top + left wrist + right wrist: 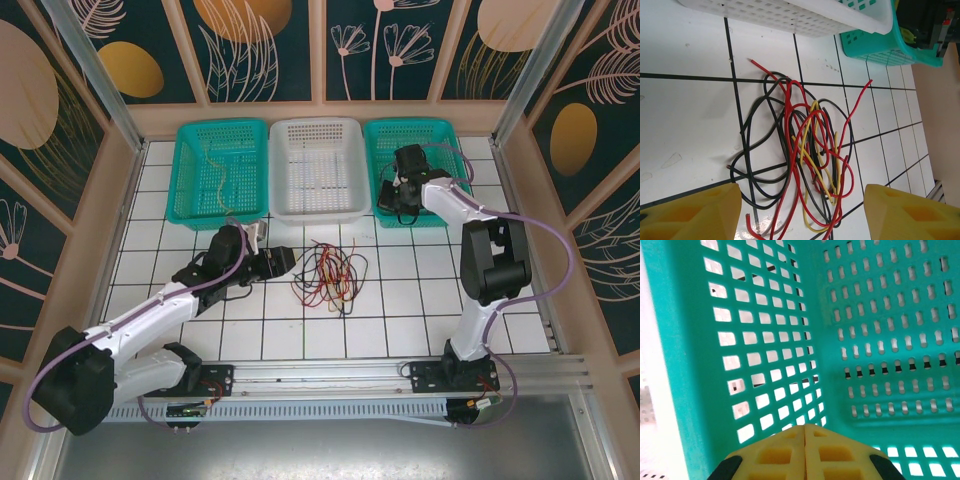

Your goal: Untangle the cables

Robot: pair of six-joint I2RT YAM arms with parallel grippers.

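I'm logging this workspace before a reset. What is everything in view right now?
left basket: one, teal, far left
white basket: one, white, far middle
right basket: one, teal, far right
table: one, white tiles, black lines
cables: one tangle, red, yellow, black, table centre
tan wire: one, inside left basket
left gripper: yellow fingers, open, facing the tangle
right gripper: yellow fingers, shut, empty, inside right basket

Cables [328,270] on table [420,320] before middle basket [318,165]; right tool [389,198] in right basket [445,140].
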